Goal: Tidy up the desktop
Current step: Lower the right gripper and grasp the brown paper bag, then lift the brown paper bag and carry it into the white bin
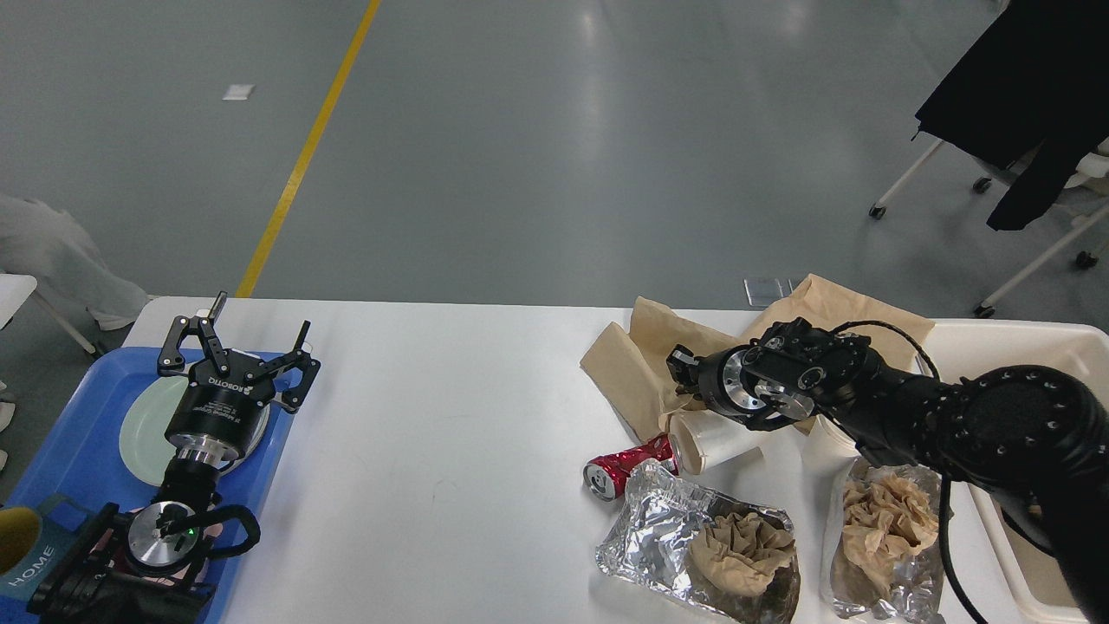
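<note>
Desktop (450,433) holds two foil wrappers (693,542) (crumpled), one can (625,464)

right gripper (678,368) fingers hidden against brown paper bag (637,364), state unclear; mug (26,555) cut by left edge; bin (1022,347) cut off right.

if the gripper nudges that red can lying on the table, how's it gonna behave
The red can lies on its side on the desktop, so a sideways nudge would probably make it roll. It looks dented, so the roll may be uneven and short. It is likely empty and light, so it could skid into the white paper cup beside it.
</note>
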